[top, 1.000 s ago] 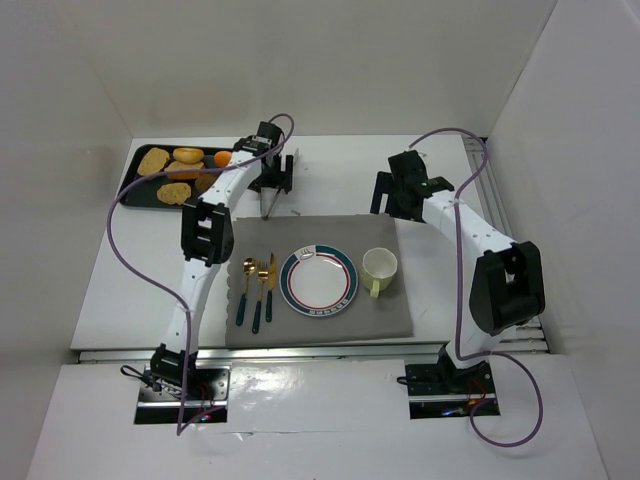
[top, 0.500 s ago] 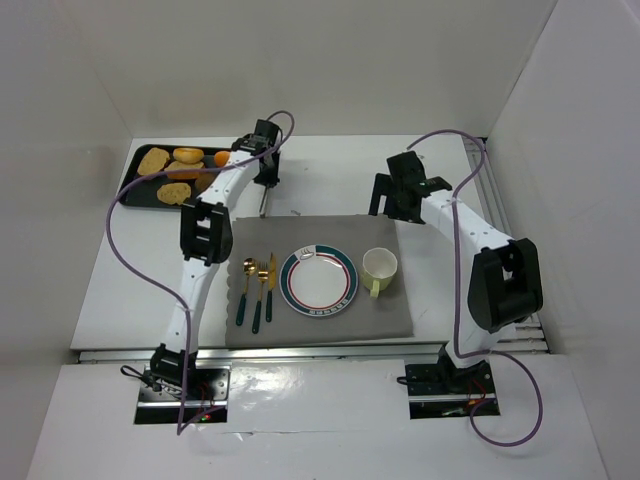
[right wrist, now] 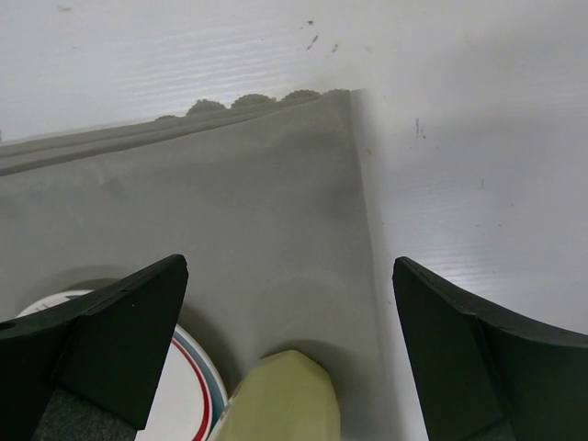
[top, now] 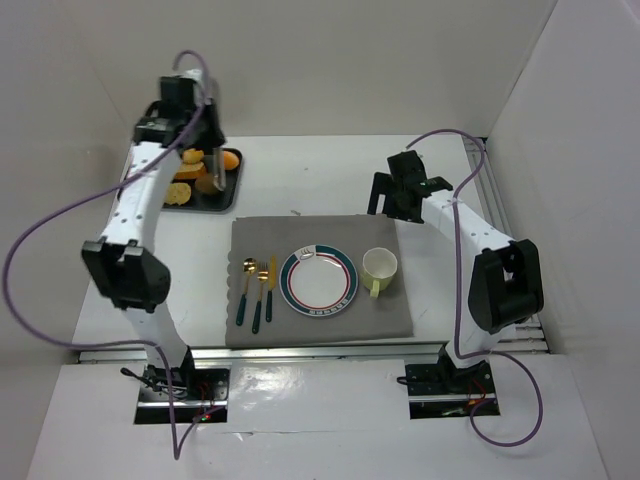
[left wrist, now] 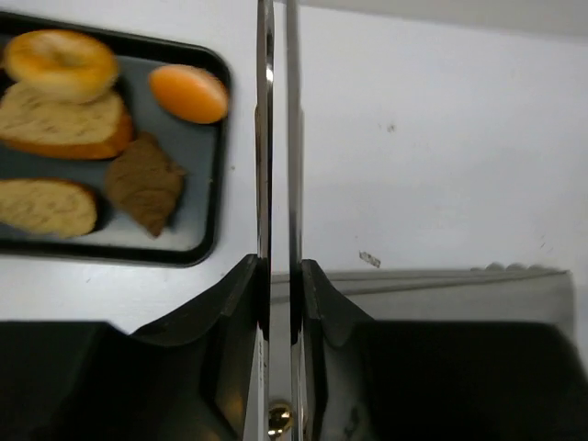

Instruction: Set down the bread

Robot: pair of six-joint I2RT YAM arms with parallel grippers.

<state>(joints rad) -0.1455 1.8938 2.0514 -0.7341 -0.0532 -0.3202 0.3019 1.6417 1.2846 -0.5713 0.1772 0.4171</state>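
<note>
Left claw (left wrist: 278, 280): clamped on slim steel tongs (left wrist: 277, 138), swung from grey fabric placemat (top: 395, 315) to black rectangular tray (left wrist: 209, 184). Tan bread slices (left wrist: 62, 124) lay untaken there, pickup pending. Right claw (right wrist: 289, 276): wide, empty.

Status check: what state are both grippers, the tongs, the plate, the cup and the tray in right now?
Left gripper: shut on tongs.
Tongs: nearly closed, holding nothing.
Right gripper: open, empty, above the mat's far right corner.
Plate: empty, no bread on it yet.
Cup: upright, looks empty.
Tray: loaded with bread.
</note>
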